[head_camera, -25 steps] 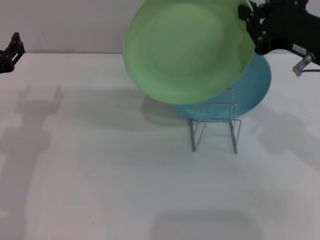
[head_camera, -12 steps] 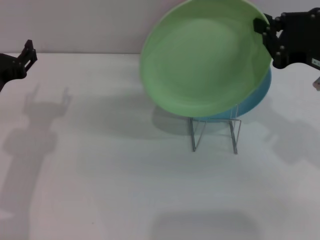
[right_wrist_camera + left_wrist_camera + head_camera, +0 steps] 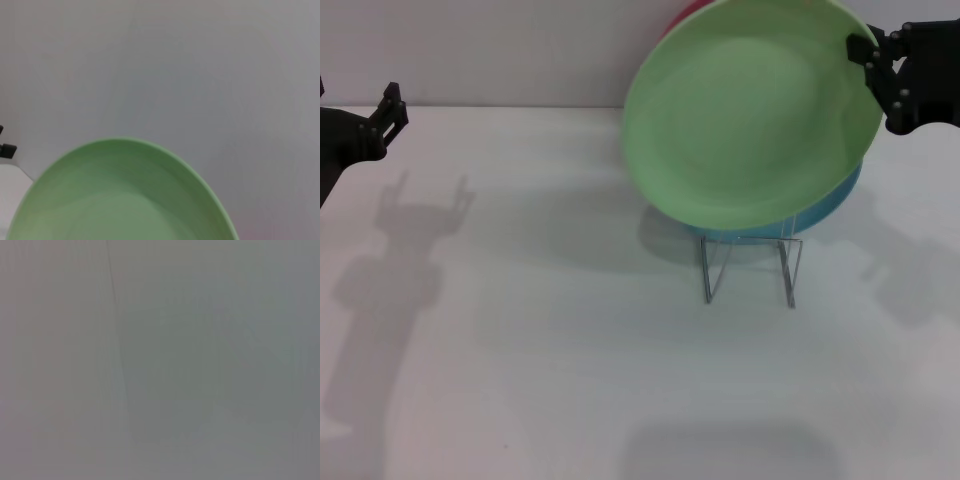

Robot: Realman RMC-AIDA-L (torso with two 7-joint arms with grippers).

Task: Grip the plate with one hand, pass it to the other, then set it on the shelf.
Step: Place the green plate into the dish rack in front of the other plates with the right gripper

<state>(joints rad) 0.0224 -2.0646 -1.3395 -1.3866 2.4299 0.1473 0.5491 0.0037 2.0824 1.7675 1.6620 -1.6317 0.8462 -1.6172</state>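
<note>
- Head view, far left: we find the left gripper (image 3: pixel 388 108) idle above the table (image 3: pixel 520 350), well apart from the work; fingers appear spread, holding nothing.
- Centre: the plate (image 3: pixel 750 115) hangs tilted in the air, above and in front of the shelf (image 3: pixel 750 265), overlapping a teal plate (image 3: pixel 825 208) racked there.
- Right: the right gripper (image 3: pixel 876 70) pinches the plate's rim.
- We judge the plate light, stiff and slick; hold at the rim.

Bare lab-style test bench: plain white tabletop (image 3: pixel 570 350), blank grey wall (image 3: pixel 500 50) behind.
</note>
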